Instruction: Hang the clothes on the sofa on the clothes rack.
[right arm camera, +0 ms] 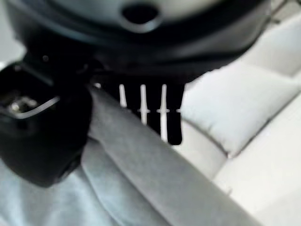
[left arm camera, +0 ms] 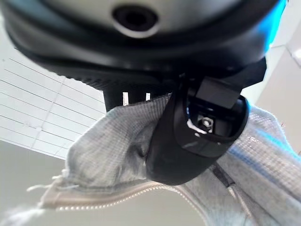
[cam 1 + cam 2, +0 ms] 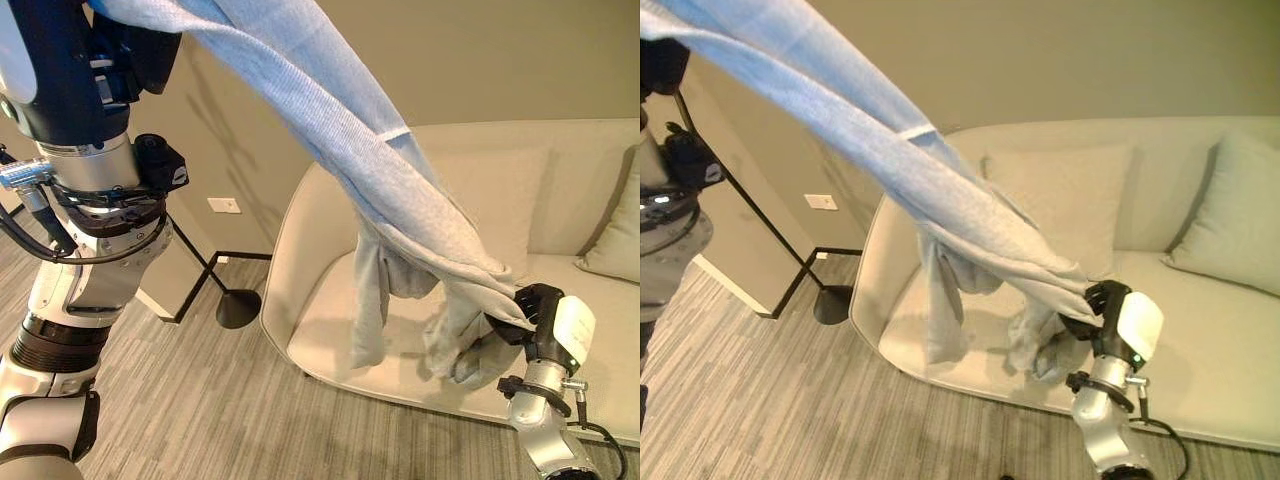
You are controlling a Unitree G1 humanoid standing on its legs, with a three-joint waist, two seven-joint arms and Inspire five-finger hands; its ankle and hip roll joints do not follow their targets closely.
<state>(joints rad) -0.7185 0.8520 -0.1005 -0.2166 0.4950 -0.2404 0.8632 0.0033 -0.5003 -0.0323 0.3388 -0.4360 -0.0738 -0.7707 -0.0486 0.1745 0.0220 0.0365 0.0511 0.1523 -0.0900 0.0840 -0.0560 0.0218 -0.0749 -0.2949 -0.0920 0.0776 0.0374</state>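
At about 10 o'clock in the head views the left arm is raised high, and the left wrist view shows the left hand (image 2: 188,136) with its thumb curled over a bunched fold of the light blue-grey garment (image 3: 360,150), pinching the cloth against the fingers beside a pale zip. From there the garment stretches as a taut, twisted band down toward 4 o'clock, clear of the floor, with a sleeve and loose folds hanging from its lower part over the seat of the beige sofa (image 3: 320,330). A black stand base (image 3: 238,308) rests on the striped floor at 7 o'clock, just left of the sofa's arm. At 4 o'clock the right hand (image 3: 1102,305) grips the garment's lower end, its fingers and thumb clamped on the cloth. A cushion (image 3: 1230,210) leans against the sofa back at 3 o'clock.
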